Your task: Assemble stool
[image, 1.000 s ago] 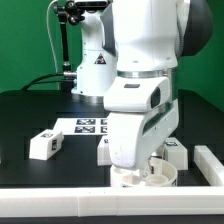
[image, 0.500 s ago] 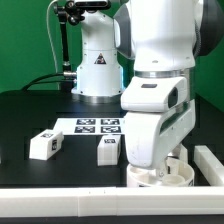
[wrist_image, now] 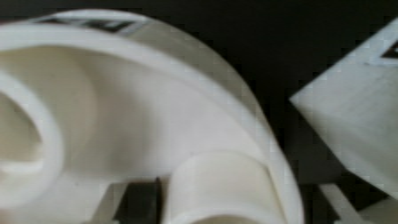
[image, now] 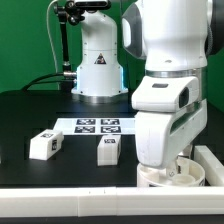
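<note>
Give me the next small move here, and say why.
Probably slide the seat the last bit toward the exterior view's right, until it rests against the white bar. The fingers are shut on the seat, which lies flat on the table and looks just short of that bar. Pressed against it, the seat would be braced.

Open tabletop (image: 20,125) between outer leg block (image: 42,145) and middle leg block (image: 108,150); crowded at the exterior view's right by arm (image: 168,100), seat (image: 188,177), white bar (image: 212,158)
</note>
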Controlling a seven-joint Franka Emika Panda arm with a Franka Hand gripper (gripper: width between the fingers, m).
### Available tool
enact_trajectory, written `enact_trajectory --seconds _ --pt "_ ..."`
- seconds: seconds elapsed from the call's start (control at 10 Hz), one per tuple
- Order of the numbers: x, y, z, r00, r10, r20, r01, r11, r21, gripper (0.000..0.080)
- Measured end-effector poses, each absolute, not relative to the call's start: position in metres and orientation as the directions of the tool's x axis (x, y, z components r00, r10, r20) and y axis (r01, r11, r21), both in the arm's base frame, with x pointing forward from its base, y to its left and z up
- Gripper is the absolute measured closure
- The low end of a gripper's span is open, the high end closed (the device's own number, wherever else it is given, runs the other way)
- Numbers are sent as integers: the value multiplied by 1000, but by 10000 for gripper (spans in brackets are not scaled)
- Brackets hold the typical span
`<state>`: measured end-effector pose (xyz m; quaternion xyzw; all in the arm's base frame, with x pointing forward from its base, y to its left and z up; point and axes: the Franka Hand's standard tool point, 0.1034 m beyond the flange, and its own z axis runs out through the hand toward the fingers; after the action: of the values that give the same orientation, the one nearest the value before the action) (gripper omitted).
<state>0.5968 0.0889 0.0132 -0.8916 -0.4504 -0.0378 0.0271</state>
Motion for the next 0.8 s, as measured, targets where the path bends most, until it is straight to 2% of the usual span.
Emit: enact_trajectory --seconds 0.5,0.6,0.7,0.8 --pt "596 98 14 627 773 95 778 -628 -22 482" --pt "596 98 14 627 773 95 778 -628 -22 271" --pt "595 98 14 627 773 95 778 -628 -22 271" --pt "595 98 14 629 772 94 777 -630 -22 174"
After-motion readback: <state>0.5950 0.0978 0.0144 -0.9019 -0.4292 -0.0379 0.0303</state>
